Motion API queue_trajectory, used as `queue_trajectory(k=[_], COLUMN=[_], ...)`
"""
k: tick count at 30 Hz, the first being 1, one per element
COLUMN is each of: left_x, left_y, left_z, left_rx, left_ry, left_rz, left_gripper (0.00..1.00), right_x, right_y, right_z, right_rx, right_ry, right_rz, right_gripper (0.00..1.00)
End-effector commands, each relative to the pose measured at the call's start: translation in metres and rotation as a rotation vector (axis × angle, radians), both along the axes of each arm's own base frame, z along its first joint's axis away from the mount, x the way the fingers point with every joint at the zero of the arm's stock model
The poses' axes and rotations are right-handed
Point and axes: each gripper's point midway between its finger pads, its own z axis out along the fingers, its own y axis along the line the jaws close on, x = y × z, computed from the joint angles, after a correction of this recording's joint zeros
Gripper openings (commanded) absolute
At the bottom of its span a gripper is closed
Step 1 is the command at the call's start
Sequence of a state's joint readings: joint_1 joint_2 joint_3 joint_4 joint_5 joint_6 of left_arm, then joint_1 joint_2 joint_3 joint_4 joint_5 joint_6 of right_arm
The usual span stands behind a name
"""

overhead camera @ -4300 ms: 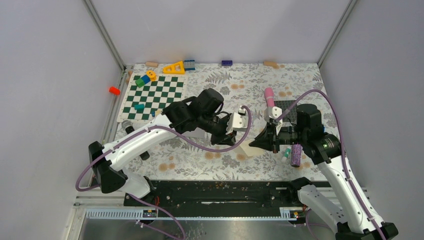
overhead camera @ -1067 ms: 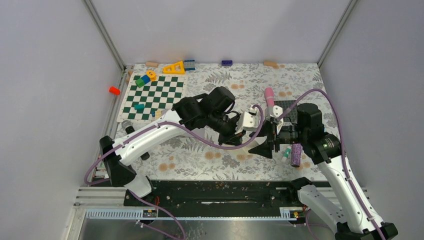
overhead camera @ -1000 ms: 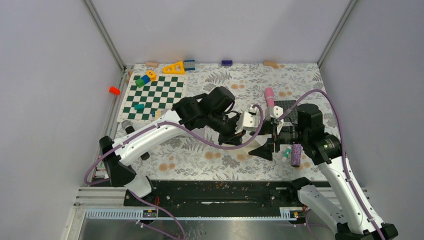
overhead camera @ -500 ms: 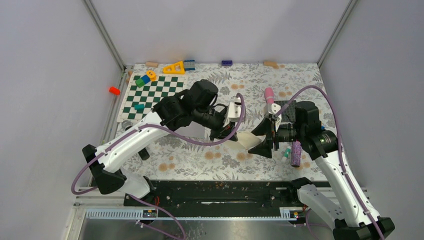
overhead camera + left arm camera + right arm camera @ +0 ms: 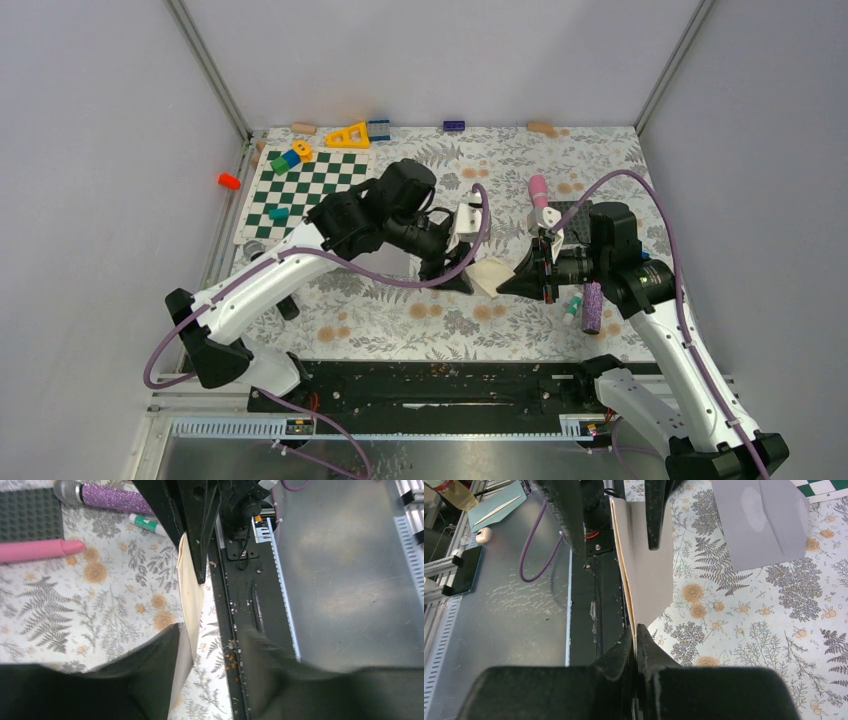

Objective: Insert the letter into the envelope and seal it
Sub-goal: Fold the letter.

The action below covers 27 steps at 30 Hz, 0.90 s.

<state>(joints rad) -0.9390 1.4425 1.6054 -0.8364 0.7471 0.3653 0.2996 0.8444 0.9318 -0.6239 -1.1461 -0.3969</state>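
The letter [image 5: 487, 270], a cream folded sheet, hangs on edge above the table between my two grippers. My right gripper [image 5: 508, 286] is shut on its right end; the right wrist view shows its jaws [image 5: 636, 630] pinched on the paper [image 5: 644, 565]. My left gripper [image 5: 462, 278] is open around the other end. In the left wrist view the sheet [image 5: 191, 585] rests against one finger [image 5: 155, 670], and the other finger stands clear of it. The grey-lavender envelope [image 5: 759, 520] lies flat on the table, partly under my left arm [image 5: 388, 262].
A chessboard [image 5: 305, 190] with small blocks lies at the back left. A pink cylinder [image 5: 538, 190], a dark grey studded plate [image 5: 575, 215] and a purple glitter microphone [image 5: 592, 310] sit by the right arm. The black rail [image 5: 430, 385] runs along the near edge.
My right gripper has shut on the letter's right end and my left gripper has opened off it. Before that the left arm drew back to the left with the letter.
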Motion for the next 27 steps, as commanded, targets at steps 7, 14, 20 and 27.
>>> queue_trajectory(k=[7, 14, 20, 27], left_x=[0.013, 0.017, 0.026, 0.036], left_y=[-0.012, -0.014, -0.017, -0.025], left_z=[0.022, 0.026, 0.033, 0.039], left_rx=[-0.046, -0.049, -0.051, -0.044], left_ry=[-0.03, -0.034, -0.043, -0.017], left_rz=[0.039, 0.054, 0.101, 0.148], left_gripper=[0.12, 0.0, 0.51, 0.15], right_x=[0.002, 0.005, 0.005, 0.006], right_y=[0.0, -0.001, -0.001, -0.002], right_z=[0.006, 0.003, 0.002, 0.0], right_rx=[0.011, 0.004, -0.001, -0.007], right_ry=[-0.03, -0.036, -0.049, -0.061], right_rz=[-0.004, -0.013, -0.018, -0.024], right_gripper=[0.0, 0.0, 0.0, 0.0])
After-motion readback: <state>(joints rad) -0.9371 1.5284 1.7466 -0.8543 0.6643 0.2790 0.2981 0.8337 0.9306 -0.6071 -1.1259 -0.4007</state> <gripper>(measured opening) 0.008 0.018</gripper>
